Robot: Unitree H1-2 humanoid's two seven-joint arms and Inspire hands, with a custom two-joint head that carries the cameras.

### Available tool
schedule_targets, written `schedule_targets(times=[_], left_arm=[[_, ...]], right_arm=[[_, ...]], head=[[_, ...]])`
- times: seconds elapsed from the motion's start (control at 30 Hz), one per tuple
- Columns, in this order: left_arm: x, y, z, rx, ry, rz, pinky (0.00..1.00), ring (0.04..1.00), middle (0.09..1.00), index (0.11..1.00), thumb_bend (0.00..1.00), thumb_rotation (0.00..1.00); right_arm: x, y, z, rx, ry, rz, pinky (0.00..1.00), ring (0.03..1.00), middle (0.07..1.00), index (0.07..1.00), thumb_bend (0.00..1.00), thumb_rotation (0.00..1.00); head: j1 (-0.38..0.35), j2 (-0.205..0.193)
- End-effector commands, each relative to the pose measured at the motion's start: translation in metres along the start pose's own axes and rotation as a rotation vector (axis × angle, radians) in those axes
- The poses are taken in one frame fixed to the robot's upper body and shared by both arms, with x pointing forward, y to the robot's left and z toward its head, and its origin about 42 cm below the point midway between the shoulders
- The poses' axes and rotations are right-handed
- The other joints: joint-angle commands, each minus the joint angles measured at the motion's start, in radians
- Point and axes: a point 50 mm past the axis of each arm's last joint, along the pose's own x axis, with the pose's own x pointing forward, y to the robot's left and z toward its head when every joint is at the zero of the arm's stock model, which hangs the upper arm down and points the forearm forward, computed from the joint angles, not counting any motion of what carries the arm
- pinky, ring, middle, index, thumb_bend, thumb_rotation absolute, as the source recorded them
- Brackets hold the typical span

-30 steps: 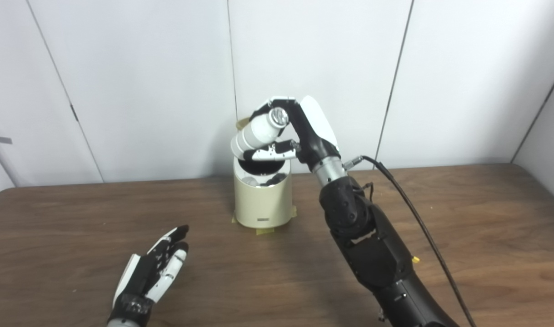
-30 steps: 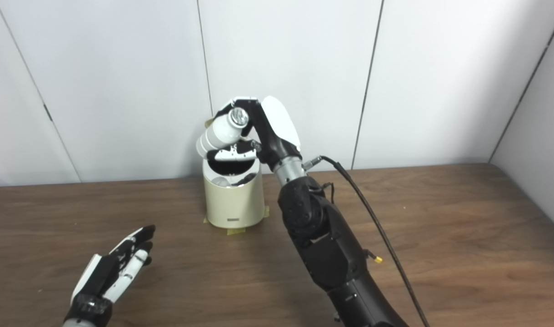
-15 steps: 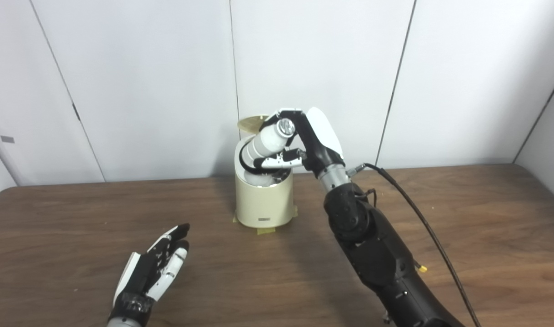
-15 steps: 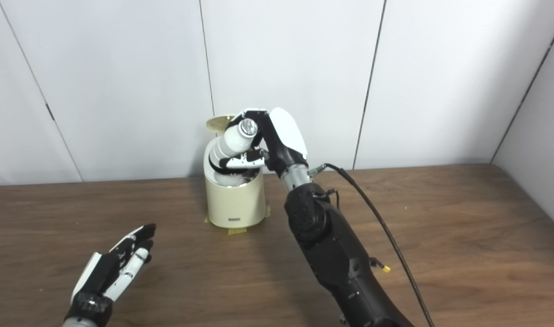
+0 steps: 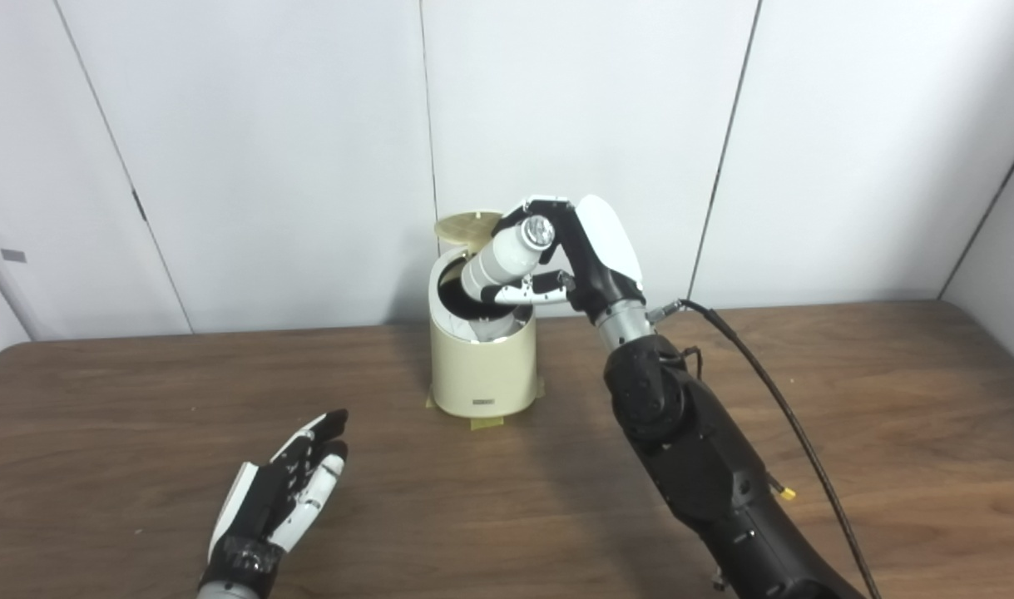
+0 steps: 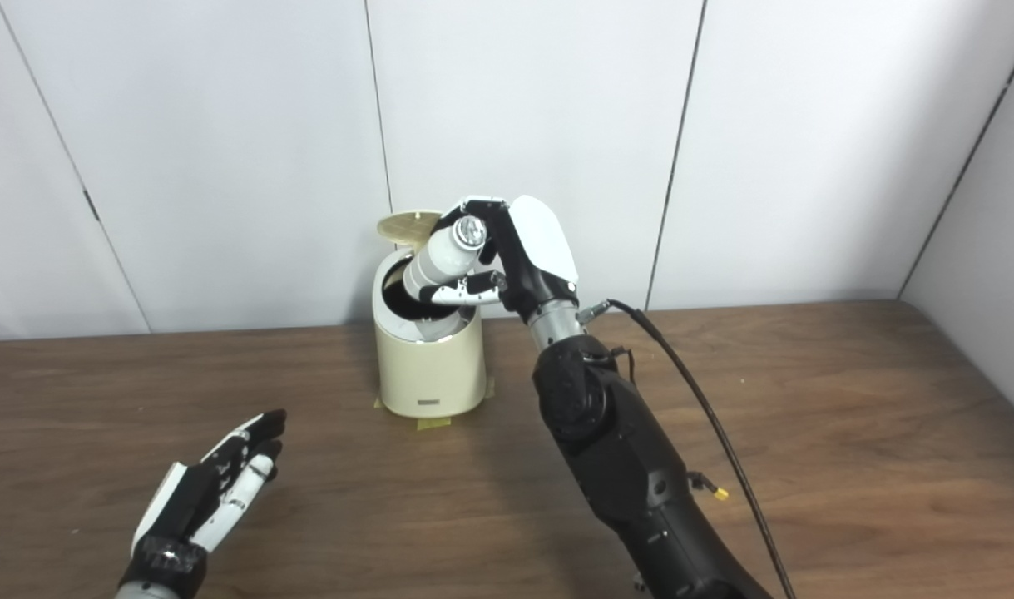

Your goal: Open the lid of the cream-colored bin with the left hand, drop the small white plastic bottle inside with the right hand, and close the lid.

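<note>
My right hand (image 6: 507,258) gripped the white bottle (image 6: 442,258), tilted into the open cream bin (image 6: 427,366). My left hand (image 6: 211,491) hovered spread, empty, above the desk (image 6: 806,433).

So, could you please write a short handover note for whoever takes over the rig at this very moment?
Left hand: open, empty, resting low over the brown wooden table.
Right hand: shut on the small white plastic bottle, tilted, its lower end at the mouth of the cream-colored cylindrical bin.
Done: round lid stands open behind the bin.
Left: release the bottle into the bin, withdraw, close the lid.
</note>
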Motion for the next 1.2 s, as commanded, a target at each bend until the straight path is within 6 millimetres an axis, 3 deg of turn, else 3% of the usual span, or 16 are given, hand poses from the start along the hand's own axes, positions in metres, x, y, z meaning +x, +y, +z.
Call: schedule_targets(times=[0.0, 0.47, 1.17], left_arm=[[0.003, 0.003, 0.017, 0.011, -0.088, 0.015, 0.86, 0.904, 0.913, 0.909, 0.38, 0.68], [0.002, 0.004, 0.014, -0.002, -0.086, 0.027, 0.86, 0.908, 0.915, 0.913, 0.38, 0.69], [-0.004, 0.004, 0.016, -0.023, -0.098, 0.035, 0.85, 0.903, 0.913, 0.913, 0.36, 0.65]], right_arm=[[0.02, -0.016, 0.02, -0.021, -0.11, -0.054, 0.35, 0.413, 0.506, 0.523, 0.5, 0.0], [0.02, 0.0, 0.023, -0.09, -0.085, 0.022, 0.35, 0.422, 0.503, 0.544, 0.5, 0.0], [0.03, -0.002, 0.011, -0.106, 0.022, 0.008, 0.39, 0.434, 0.492, 0.545, 0.5, 0.0]], head=[[-0.002, 0.003], [-0.011, 0.004], [-0.011, 0.01]])
